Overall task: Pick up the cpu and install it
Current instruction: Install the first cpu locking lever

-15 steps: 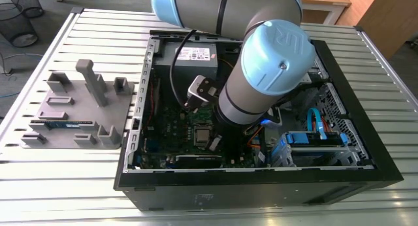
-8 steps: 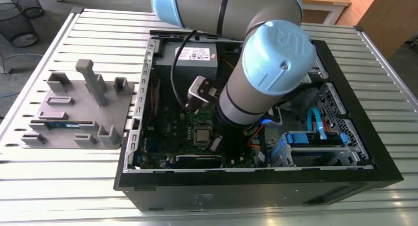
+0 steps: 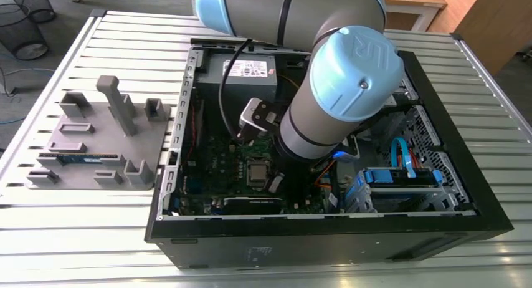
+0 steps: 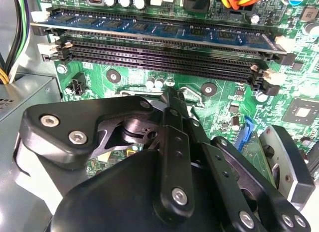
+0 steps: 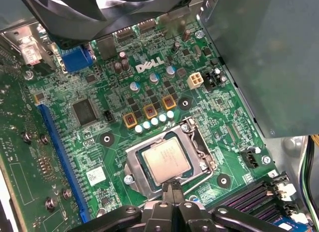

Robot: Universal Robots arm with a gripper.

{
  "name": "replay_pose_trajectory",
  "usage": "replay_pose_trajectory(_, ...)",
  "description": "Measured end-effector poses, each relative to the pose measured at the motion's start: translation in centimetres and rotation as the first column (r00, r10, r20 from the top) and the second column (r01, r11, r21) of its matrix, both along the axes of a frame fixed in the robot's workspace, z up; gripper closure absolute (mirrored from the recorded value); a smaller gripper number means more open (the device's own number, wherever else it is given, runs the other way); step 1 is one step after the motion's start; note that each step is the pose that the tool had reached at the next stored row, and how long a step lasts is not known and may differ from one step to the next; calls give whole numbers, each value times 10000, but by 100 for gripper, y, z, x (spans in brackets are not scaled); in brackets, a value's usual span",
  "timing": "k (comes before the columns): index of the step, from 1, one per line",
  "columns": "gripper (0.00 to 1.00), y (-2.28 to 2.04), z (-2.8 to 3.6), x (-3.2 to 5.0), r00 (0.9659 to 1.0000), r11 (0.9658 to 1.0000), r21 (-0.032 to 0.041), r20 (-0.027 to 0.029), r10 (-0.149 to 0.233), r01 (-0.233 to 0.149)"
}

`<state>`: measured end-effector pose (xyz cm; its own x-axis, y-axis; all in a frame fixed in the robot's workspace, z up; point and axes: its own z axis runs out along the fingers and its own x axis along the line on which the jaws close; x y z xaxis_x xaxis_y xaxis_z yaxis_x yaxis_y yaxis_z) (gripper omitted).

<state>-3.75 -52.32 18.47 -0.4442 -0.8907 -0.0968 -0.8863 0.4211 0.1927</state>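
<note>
The cpu [image 5: 166,161] is a small square chip with a silver-grey top. It lies flat in the motherboard socket, inside a metal frame [image 5: 199,142]. In the exterior view the cpu [image 3: 258,171] shows in the middle of the green board inside the open computer case [image 3: 332,238]. My gripper [image 5: 172,191] hangs just beside the socket's edge, its black fingers together, with nothing between them. In the second wrist view the gripper [image 4: 171,98] points down at the board near the empty black memory slots [image 4: 159,60].
A grey fixture plate [image 3: 99,138] with upright blocks and a blue-green memory stick [image 3: 79,157] lies at the exterior view's left of the case. Inside are a power supply [image 3: 247,70], blue drive bays [image 3: 399,179], a fan [image 5: 99,7] and an installed memory stick [image 4: 164,27].
</note>
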Motion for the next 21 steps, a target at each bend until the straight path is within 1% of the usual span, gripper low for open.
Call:
replay_pose_trajectory(12, 89, 1, -1, 1, 10000, 10000, 5, 0, 12, -12)
replay_pose_trajectory(18, 89, 1, 0, -21, 10000, 10000, 47, 26, 13, -13)
replay_pose_trajectory(21, 89, 2, 5, -25, 10000, 10000, 53, 31, 13, -13)
